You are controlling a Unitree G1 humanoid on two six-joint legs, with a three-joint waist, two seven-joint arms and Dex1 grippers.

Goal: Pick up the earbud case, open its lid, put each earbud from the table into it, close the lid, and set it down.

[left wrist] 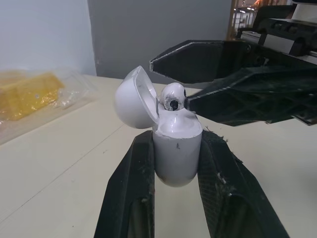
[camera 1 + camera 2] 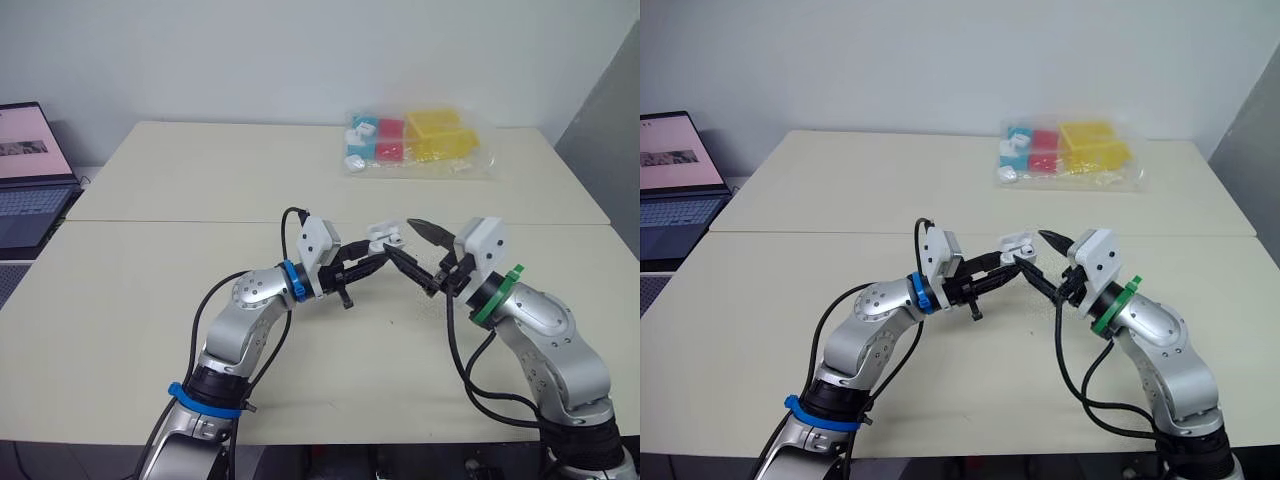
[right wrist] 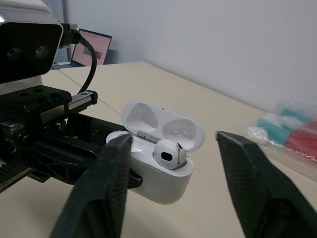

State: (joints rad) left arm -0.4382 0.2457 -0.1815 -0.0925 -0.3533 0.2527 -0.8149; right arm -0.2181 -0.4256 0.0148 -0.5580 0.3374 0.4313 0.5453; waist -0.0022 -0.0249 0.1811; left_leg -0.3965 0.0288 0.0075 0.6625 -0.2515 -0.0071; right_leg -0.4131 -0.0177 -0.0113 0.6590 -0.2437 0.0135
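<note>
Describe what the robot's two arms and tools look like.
Both arms are silver-grey jointed shells with looping black cables and a white camera block at the wrist. The left arm wears blue rings, the right arm a green ring. The left tool and right tool each have two black tapered fingers.
</note>
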